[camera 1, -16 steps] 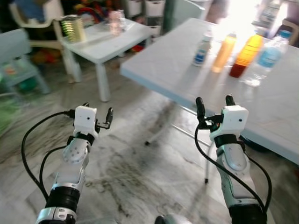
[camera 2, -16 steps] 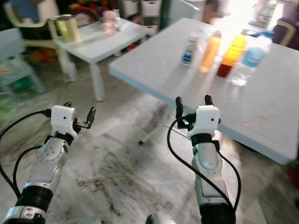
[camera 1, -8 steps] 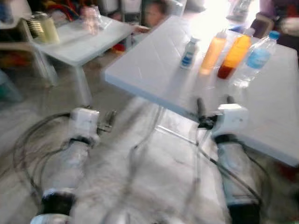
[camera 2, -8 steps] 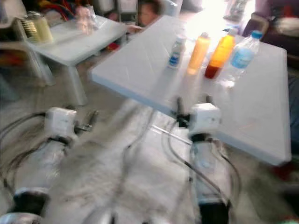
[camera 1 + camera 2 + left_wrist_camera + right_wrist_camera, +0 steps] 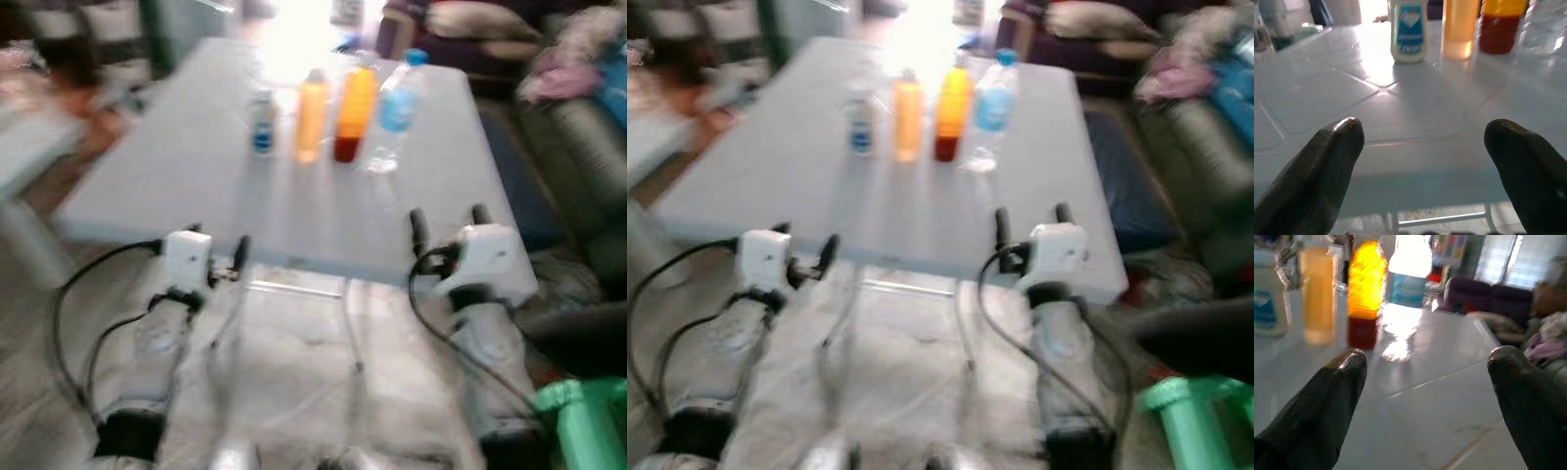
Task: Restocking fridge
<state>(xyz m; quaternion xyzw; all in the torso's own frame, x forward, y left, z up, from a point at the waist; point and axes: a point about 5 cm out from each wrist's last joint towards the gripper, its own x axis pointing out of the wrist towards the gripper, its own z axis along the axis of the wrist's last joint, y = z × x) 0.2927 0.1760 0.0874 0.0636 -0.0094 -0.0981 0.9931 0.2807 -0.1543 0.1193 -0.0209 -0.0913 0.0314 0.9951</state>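
Four drinks stand in a row at the far side of the white tabletop [image 5: 167, 166]: small white bottle [image 5: 262, 122], pale orange bottle [image 5: 312, 116], orange-red bottle [image 5: 354, 115], water bottle [image 5: 395, 103]. Left claw [image 5: 217, 257] and right claw [image 5: 446, 220] hover at the near edge, both spread wide and empty.

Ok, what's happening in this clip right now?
The robot faces a white table holding four bottles in a row: a small white bottle, a pale orange bottle, an orange and red bottle and a water bottle. Both arms are raised at the near edge, the left tool and right tool open and holding nothing. Nothing is picked up yet.
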